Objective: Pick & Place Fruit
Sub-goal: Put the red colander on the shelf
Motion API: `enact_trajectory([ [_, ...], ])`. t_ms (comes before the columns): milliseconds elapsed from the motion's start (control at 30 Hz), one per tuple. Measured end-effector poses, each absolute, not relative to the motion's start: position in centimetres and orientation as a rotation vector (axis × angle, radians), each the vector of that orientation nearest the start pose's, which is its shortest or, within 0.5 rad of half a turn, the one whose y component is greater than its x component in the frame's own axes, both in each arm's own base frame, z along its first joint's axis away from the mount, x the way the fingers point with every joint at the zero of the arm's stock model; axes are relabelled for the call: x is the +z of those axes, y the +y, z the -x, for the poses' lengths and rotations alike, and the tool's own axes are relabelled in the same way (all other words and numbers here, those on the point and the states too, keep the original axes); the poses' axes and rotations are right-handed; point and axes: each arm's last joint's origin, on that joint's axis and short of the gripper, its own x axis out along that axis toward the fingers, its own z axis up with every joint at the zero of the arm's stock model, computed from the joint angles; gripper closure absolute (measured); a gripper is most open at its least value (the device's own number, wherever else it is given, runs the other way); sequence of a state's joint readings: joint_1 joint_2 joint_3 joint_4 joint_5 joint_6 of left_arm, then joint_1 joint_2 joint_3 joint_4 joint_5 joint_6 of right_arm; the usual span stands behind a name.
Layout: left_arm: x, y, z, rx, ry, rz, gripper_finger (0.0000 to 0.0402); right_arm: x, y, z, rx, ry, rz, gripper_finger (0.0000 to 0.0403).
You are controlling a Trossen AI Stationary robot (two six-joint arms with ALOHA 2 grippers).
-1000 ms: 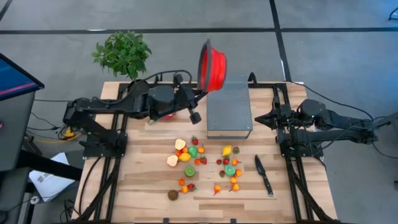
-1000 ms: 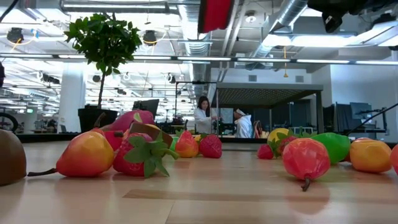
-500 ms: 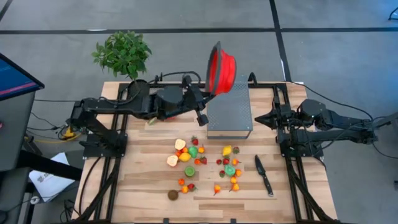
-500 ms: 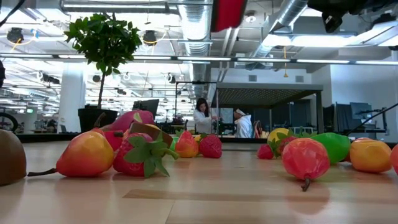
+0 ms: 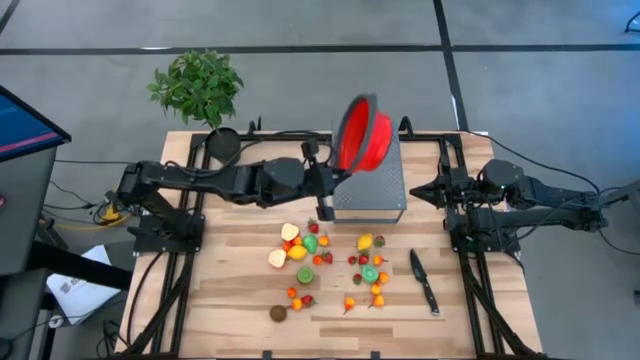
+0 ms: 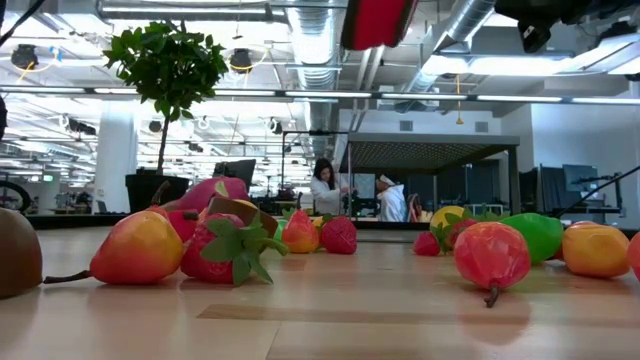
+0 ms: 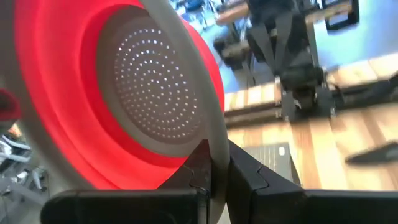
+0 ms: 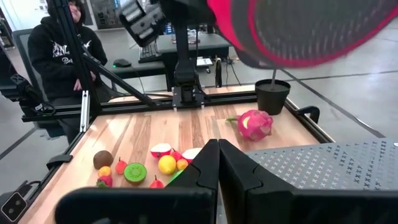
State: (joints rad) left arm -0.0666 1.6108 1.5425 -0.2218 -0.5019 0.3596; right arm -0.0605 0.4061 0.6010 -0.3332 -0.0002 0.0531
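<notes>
Red bowl [image 5: 362, 134] rim clamped in left tool [image 7: 213, 171] hides the grey box [image 5: 369, 196] top; right tool [image 8: 217, 163] closed, empty.

red bowl [image 6: 377, 22] cut off at top edge, brown fruit [image 6: 17, 252] cut by left edge

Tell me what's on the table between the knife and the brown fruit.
In the high view, small fruits lie between the knife and the brown fruit: a green one with red and orange pieces around it, plus bare wood.
</notes>
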Motion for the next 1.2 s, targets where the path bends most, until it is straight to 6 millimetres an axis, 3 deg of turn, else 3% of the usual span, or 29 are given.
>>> enact_trajectory([
  [267, 36.7, -1.0, -36.2, 0.362, 0.52, -0.407, 0.0389, 30.0, -0.6, -10.2, -0.064, 0.14, -0.057, 0.0403],
  [500, 36.5, -1.3, -36.2, 0.289, 0.529, -0.396, 0.0389, 30.0, -0.6, -10.2, -0.064, 0.14, -0.057, 0.0403],
  [967, 30.7, -1.5, -39.8, 0.246, 0.705, -0.468, 0.0388, 30.0, -0.6, -10.2, -0.064, 0.14, -0.057, 0.0403],
  [1200, 30.4, -1.5, -39.9, 0.245, 0.721, -0.512, 0.0382, 30.1, -0.6, -10.2, -0.064, 0.138, -0.046, 0.0403],
])
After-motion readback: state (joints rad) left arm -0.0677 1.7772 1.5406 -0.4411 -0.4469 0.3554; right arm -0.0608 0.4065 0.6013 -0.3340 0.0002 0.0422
